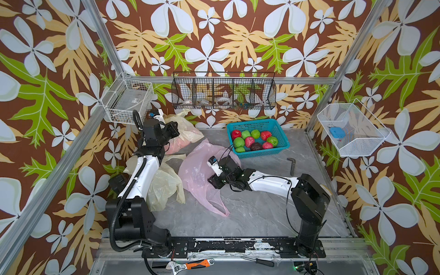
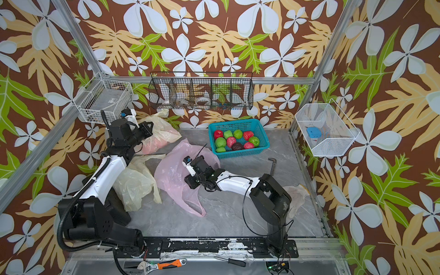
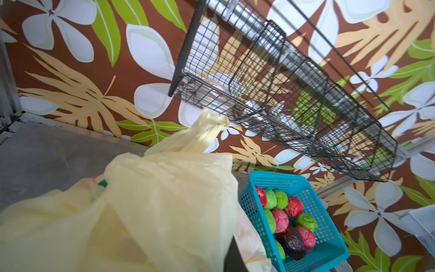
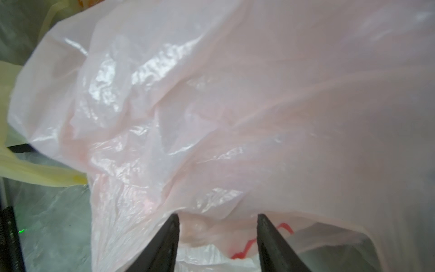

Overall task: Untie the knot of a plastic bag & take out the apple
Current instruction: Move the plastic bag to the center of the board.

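A pale yellow plastic bag (image 1: 188, 129) (image 2: 164, 131) lies at the back left, and its twisted knot (image 3: 213, 123) sticks up toward the wire rack. A reddish apple (image 1: 179, 145) (image 2: 154, 145) shows faintly through the film. My left gripper (image 1: 175, 130) (image 2: 148, 127) is shut on this bag, and the film (image 3: 164, 200) drapes over the jaws and hides them. A flat pink bag (image 1: 200, 173) (image 2: 173, 173) (image 4: 211, 106) lies mid-table. My right gripper (image 1: 214, 181) (image 2: 190, 182) (image 4: 219, 226) hovers over it, jaws apart, with only pink film between the fingertips (image 4: 174, 235).
A teal basket (image 1: 252, 122) (image 3: 294, 181) of wrapped red and green fruit sits at the back. A crumpled yellow bag (image 1: 162, 183) lies beside the left arm. An Allen key (image 1: 291, 165) lies at the right. A black wire rack (image 1: 223, 90) hangs on the back wall, with white baskets (image 1: 128, 100) (image 1: 350, 131) on the side walls.
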